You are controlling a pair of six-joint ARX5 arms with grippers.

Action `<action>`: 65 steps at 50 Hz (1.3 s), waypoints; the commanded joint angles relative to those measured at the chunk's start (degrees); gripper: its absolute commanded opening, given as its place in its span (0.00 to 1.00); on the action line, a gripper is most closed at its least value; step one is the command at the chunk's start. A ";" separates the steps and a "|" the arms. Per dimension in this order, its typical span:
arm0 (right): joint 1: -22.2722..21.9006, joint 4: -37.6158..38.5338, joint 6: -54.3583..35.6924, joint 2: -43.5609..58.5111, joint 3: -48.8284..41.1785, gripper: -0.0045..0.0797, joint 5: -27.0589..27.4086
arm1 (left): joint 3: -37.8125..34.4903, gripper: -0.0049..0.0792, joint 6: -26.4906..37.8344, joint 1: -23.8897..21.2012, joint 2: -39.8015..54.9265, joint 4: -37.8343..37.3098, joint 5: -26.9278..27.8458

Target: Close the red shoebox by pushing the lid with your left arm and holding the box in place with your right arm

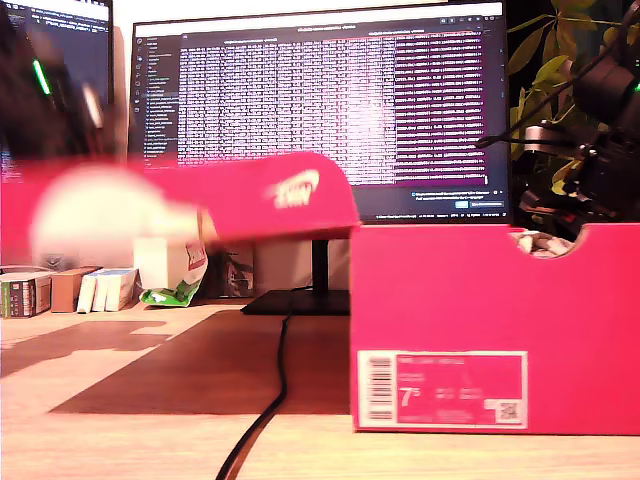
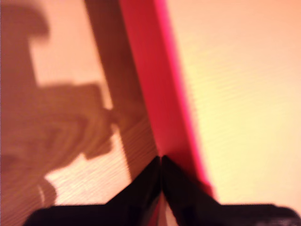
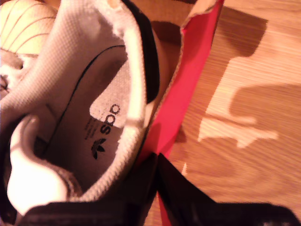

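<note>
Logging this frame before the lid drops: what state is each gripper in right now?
My first gripper: shut, tips against the red lid, holding nothing.
My second gripper: shut on the box wall, beside the shoe.

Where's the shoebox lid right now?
In the exterior view the lid hangs open on the left, raised above the table, reaching the red shoebox and fronting the monitor.

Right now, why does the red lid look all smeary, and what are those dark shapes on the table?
In the exterior view the red lid is streaked by motion blur, while the shoebox stays sharp. The first wrist view is soft all over, with my first gripper at the lid's edge. In the second wrist view, the dark shapes on the table are hard shadows under warm light.
</note>
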 commanded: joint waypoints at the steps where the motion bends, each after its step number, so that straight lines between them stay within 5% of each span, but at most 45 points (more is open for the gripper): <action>1: 5.75 0.20 -0.02 0.70 0.39 0.04 -3.93 | 0.92 0.04 0.07 -2.99 -0.24 0.55 3.26; 33: 14.75 3.28 2.95 0.70 0.39 0.04 -5.09 | 2.29 0.04 -4.02 -8.44 -2.10 4.35 11.02; 56: 15.28 4.37 3.39 0.70 0.39 0.04 -5.49 | 6.23 0.04 -6.40 -14.97 -2.10 5.25 10.93; 65: 14.75 5.51 3.37 0.70 0.39 0.04 -5.38 | 6.23 0.04 -8.22 -18.84 -2.10 10.91 9.70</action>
